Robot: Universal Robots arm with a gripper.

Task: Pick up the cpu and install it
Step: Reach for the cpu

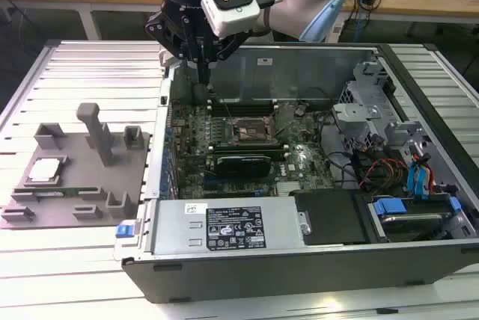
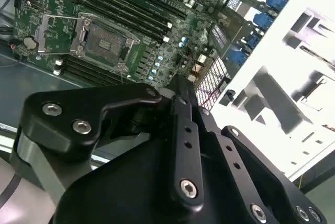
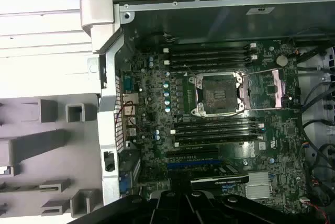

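The cpu [image 1: 45,169], a small pale silvery square, lies in a recess of the grey tray [image 1: 112,178] on the exterior view's left, outside the computer case. My gripper [image 1: 203,75] hangs over the far corner of the case nearest the tray, well above the motherboard, fingers pressed together and holding nothing. The cpu socket [image 1: 251,129] stands open with its metal frame lifted, near the middle of the green board. In both wrist views the socket [image 2: 102,38] [image 3: 217,94] lies bare, some way from my gripper [image 2: 179,80].
The open computer case [image 1: 299,260] has tall metal walls around the board. Memory slots [image 3: 209,56] flank the socket. Drive cage and cables [image 1: 397,163] fill the exterior view's right. The tray carries upright grey posts [image 1: 93,129] and a thin green memory stick [image 1: 63,191].
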